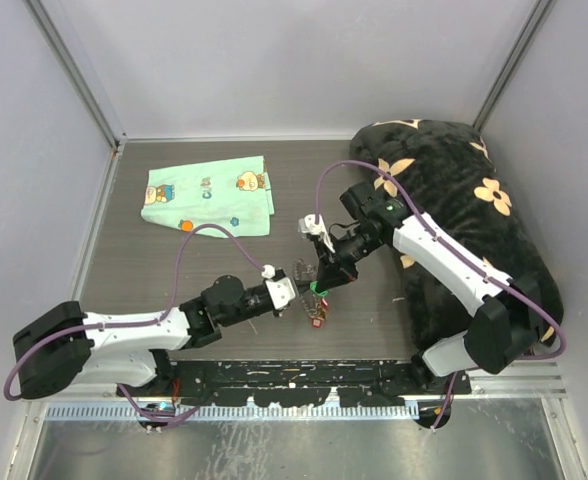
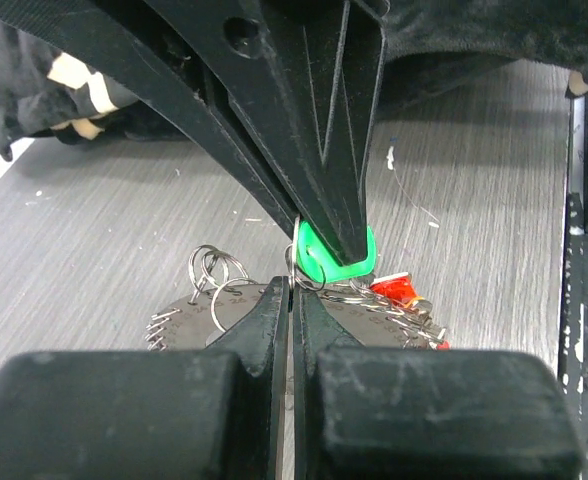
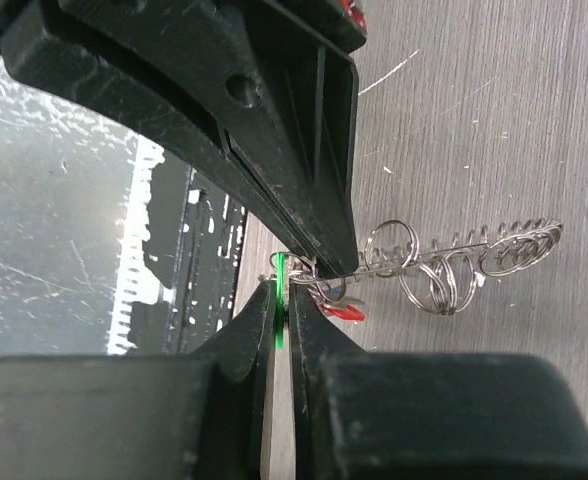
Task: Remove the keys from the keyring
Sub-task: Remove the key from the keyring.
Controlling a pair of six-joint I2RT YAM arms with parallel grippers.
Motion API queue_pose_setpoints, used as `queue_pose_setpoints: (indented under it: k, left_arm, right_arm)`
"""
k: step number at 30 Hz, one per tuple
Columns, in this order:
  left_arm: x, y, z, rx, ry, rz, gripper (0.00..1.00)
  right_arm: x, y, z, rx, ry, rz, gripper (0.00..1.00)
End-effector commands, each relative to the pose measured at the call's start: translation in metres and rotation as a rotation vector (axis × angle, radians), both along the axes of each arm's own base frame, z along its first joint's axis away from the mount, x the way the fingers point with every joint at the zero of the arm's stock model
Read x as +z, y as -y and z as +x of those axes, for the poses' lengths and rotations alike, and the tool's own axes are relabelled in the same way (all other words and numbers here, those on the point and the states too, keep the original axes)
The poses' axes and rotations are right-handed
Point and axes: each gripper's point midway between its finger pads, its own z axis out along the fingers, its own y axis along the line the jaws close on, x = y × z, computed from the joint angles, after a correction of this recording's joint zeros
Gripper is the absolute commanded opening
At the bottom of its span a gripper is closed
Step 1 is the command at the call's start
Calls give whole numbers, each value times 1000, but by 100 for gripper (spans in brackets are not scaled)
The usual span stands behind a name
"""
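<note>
Keyring [image 3: 454, 262] pinched between both grippers, nearer the arm bases than the mint-green cloth [image 1: 209, 198] and to its right.

The left gripper [image 2: 290, 288] is clamped on the ring's wire. The right gripper [image 3: 282, 292] squeezes the green key [image 2: 329, 265]. A red key [image 2: 394, 290] hangs just beside it.

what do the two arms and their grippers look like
The left arm and right arm have white shells with black joints and bases. A thin purple cable loops along each. The left gripper and right gripper have black wedge-shaped fingers.
</note>
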Motion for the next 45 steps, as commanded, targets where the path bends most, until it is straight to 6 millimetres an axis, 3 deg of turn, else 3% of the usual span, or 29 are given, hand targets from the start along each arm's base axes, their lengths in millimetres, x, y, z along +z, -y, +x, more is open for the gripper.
queue_pose_setpoints:
  k: [1,8,20,25,27,36,40,45]
  left_arm:
    - [61,2,11,38,124,-219,0]
    - [77,0,14,63,142,-322,0]
    - [109,-9,18,107,188,-472,0]
    - [120,-11,19,114,211,-504,0]
    - [115,-7,22,122,210,-497,0]
    - [126,-9,23,129,248,-533,0]
    - [129,-8,20,112,257,-531,0]
    - [128,-7,15,82,257,-518,0]
  right_arm:
    - [23,-7,-1,-62,-91,-15,1]
    - [36,-14,-5,-129,-232,-14,4]
    - [59,-23,-7,-219,-270,41,19]
    - [65,-25,-9,-221,-219,24,22]
    - [66,-25,-10,-222,-185,13,23]
    - [95,-21,-15,-203,-99,35,30]
    - [101,-20,-15,-197,-75,39,29]
    - [108,-20,-14,-193,-62,52,15]
